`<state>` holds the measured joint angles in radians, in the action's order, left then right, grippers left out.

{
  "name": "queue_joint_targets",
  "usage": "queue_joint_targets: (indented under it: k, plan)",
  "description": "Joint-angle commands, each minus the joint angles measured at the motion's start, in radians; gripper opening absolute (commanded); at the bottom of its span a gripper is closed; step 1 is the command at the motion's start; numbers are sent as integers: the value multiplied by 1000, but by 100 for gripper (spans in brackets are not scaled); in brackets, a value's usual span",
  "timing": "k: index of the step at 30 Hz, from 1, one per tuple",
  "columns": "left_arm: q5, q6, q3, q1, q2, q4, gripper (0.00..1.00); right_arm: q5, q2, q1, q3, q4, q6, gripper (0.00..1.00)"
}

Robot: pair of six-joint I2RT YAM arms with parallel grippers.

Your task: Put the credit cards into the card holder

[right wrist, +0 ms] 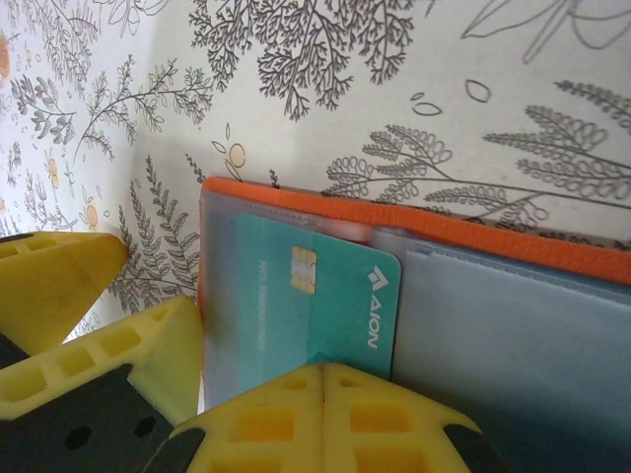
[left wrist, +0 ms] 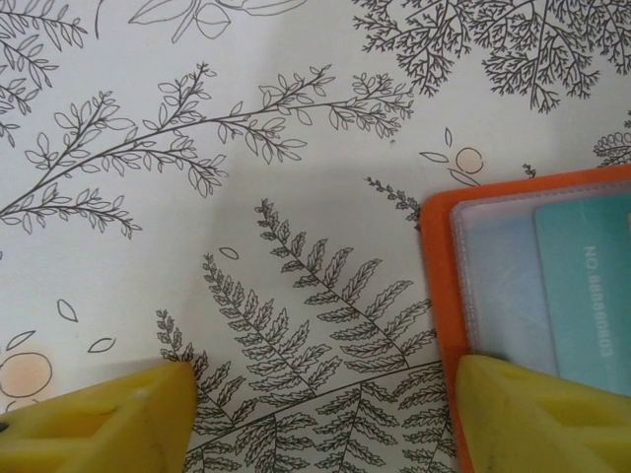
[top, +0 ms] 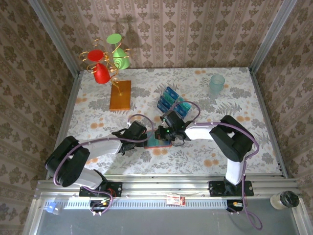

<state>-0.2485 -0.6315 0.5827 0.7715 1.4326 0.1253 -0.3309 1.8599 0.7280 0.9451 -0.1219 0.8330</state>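
Observation:
The orange card holder (top: 155,142) lies open on the floral cloth, between both grippers. A teal credit card (right wrist: 325,296) sits partly inside its clear left sleeve, with the chip end under the plastic. My right gripper (right wrist: 324,370) is shut, its joined fingertips over the card's near edge. My left gripper (left wrist: 325,424) is open; its right finger (left wrist: 537,414) rests on the card holder's orange rim (left wrist: 441,286), and the other finger is over bare cloth. Several blue credit cards (top: 172,102) stand in a row behind the right gripper (top: 167,130).
An orange-brown board (top: 120,95) at back left carries a wire stand with a red cup (top: 100,72) and a green cup (top: 120,58). A translucent cup (top: 217,84) stands at back right. Patterned walls enclose the table on three sides.

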Motion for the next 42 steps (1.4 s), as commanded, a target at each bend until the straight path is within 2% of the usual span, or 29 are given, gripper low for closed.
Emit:
queue_joint_targets:
  k: [1, 6, 14, 36, 42]
  plan:
    - [9, 18, -11, -2, 27, -16, 71, -24, 36, 10, 28, 56, 0, 0]
    - [10, 17, -13, -2, 34, -23, 71, -34, 8, 8, 45, 87, -31, 0]
    - [8, 18, -19, -1, 32, -25, 71, 42, -73, -4, 52, 196, -114, 0]
    - [21, 25, -5, -2, 34, -31, 71, 24, 36, 24, 107, 198, -109, 0]
    - [21, 47, 30, -30, -17, 13, 72, 24, 50, 35, 121, 202, -105, 0]
